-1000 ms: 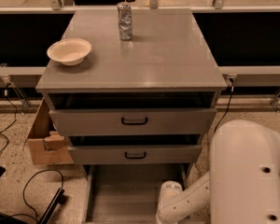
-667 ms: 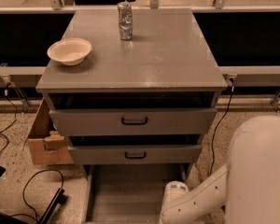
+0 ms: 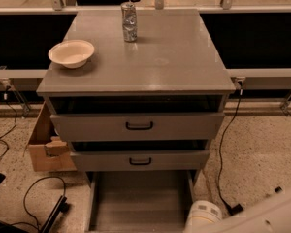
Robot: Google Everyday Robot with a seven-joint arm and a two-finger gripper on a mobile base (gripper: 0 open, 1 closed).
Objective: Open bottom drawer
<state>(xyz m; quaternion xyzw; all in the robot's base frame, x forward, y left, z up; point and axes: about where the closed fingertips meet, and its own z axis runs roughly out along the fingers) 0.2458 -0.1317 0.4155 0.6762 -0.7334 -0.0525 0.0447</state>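
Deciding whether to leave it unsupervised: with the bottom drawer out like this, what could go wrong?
The pincer is out of view; only the white arm shows, close to the right side of the bottom drawer, so it may knock it. The black cable on the floor beside the arm could snag. A jolt might topple the can on top.

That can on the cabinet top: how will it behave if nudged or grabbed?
The can stands tall on a narrow base, so a high push would probably tip it, and it could then roll on the smooth cabinet top. Its shiny metal looks slippery, likely light and thin-walled. The gripper is out of view; only the white arm shows bottom right.
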